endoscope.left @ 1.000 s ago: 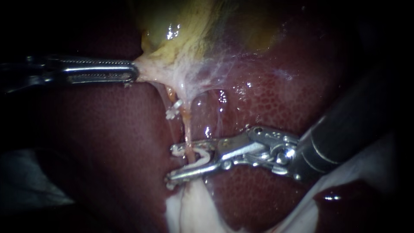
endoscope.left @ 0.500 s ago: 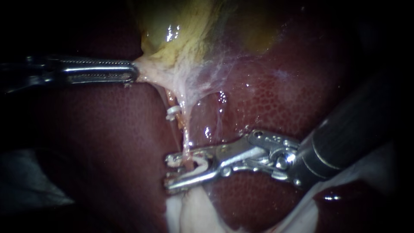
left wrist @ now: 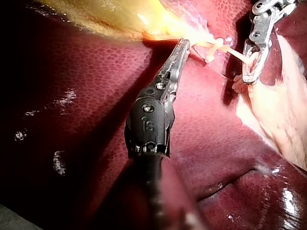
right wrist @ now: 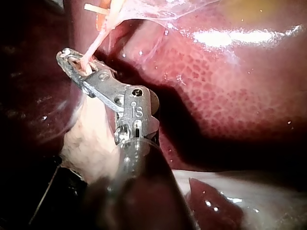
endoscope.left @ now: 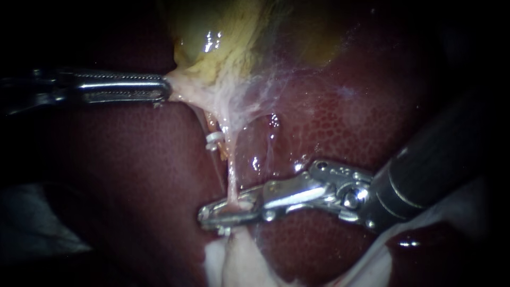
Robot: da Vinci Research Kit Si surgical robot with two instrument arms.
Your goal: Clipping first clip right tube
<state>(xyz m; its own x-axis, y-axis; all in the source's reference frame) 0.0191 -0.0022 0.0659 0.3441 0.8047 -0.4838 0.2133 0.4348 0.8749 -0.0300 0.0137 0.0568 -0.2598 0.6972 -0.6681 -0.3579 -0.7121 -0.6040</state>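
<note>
The pink right tube (endoscope.left: 231, 178) runs down from the gallbladder (endoscope.left: 223, 32) into my right instrument (endoscope.left: 205, 215). Its jaws lie pressed together across the tube, with only a pale sliver of the clip showing between them. The right wrist view shows the same hold: my right instrument (right wrist: 67, 56) has the tube (right wrist: 96, 45) entering its jaws. To the left, the thinner tube carries a white clip (endoscope.left: 213, 138). My left instrument (endoscope.left: 166, 88) is shut on the gallbladder's pale neck tissue (endoscope.left: 186, 87) and holds it stretched leftward; in its own view, my left instrument (left wrist: 184, 44) grips that tissue.
Dark red liver (endoscope.left: 345, 122) surrounds the tubes on both sides. Thin whitish membrane (endoscope.left: 265, 90) spreads from the gallbladder over the liver. Pale tissue (endoscope.left: 234, 260) lies under the right instrument's jaws. My right instrument (left wrist: 250, 76) also shows ahead of the left one in the left wrist view.
My right instrument's jaws, open around the tube with a white clip between them, have closed down on it. The left instrument has held still.
</note>
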